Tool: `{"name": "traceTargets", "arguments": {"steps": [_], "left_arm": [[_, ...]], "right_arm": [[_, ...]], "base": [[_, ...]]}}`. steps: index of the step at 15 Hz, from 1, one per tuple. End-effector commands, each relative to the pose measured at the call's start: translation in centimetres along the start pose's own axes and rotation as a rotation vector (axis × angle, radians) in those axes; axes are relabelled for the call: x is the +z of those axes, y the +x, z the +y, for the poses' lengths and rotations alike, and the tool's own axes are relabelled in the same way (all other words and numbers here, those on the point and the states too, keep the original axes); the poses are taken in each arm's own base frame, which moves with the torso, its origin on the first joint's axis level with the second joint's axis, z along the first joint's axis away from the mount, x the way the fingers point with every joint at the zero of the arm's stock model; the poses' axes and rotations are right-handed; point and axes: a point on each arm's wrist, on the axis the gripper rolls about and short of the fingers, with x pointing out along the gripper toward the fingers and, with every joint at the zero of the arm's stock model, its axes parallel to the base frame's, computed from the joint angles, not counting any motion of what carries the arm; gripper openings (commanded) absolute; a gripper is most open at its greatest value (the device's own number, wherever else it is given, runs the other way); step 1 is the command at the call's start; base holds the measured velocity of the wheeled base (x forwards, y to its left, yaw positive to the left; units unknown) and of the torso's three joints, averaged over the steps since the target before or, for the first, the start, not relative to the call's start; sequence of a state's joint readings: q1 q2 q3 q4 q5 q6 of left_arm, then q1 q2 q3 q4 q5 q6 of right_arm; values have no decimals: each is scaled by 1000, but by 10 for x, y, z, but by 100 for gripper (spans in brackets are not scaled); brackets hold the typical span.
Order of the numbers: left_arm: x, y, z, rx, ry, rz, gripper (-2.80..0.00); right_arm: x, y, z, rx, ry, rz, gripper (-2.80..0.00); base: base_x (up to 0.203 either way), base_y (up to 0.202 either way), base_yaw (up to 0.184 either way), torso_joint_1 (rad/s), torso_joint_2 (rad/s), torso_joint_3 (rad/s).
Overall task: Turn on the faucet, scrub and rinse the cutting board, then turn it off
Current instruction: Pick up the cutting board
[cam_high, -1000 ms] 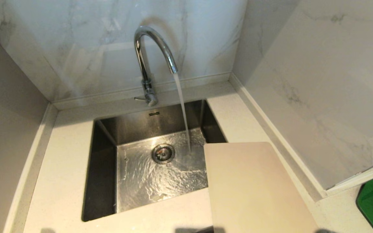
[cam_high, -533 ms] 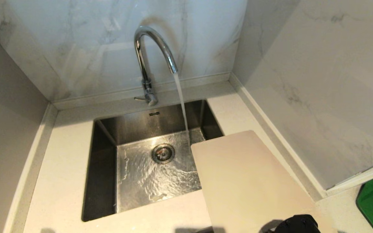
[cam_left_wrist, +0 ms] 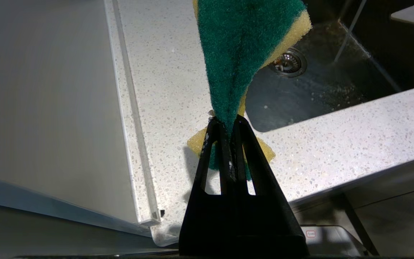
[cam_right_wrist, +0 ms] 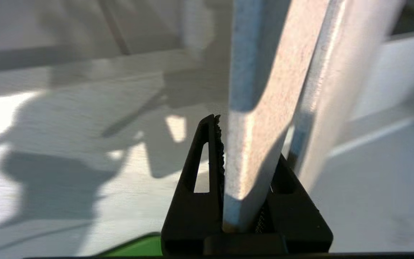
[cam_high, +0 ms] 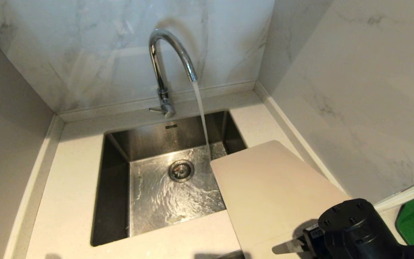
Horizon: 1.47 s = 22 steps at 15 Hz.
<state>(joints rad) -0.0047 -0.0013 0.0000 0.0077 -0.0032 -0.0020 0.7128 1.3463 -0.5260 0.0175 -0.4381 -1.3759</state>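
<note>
With the faucet [cam_high: 164,72] running, we hold the cutting board [cam_high: 275,190] by its edge in our right gripper [cam_right_wrist: 243,172], over the sink's [cam_high: 117,180] right rim, tilting its far end streamward, left gripper [cam_left_wrist: 227,126] pinching the sponge [cam_left_wrist: 243,46].

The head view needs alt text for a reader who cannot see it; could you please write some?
Water runs from the chrome faucet into a steel sink set in a pale countertop. The right claw, at the lower right corner, holds a cream cutting board whose far end reaches over the sink's right edge, close to the stream. Marble walls surround the corner.
</note>
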Motion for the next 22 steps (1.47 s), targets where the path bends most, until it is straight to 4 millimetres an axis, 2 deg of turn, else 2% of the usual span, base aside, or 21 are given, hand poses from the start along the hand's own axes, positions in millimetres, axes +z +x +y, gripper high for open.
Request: {"name": "traceTargets", "arguments": {"steps": [1, 16, 22], "left_arm": [[0, 0, 0, 0, -1, 1, -280], [0, 0, 0, 0, -1, 1, -280], [0, 0, 0, 0, -1, 1, -280]], "right_arm": [[-3, -10, -11, -62, -33, -9, -280], [-15, -47, -41, -268, -300, -5, -280], [-13, -47, -39, -285, -337, -223, -280]], "base": [[0, 0, 0, 0, 0, 0], [0, 0, 0, 0, 0, 0], [0, 0, 0, 0, 0, 0]]}}
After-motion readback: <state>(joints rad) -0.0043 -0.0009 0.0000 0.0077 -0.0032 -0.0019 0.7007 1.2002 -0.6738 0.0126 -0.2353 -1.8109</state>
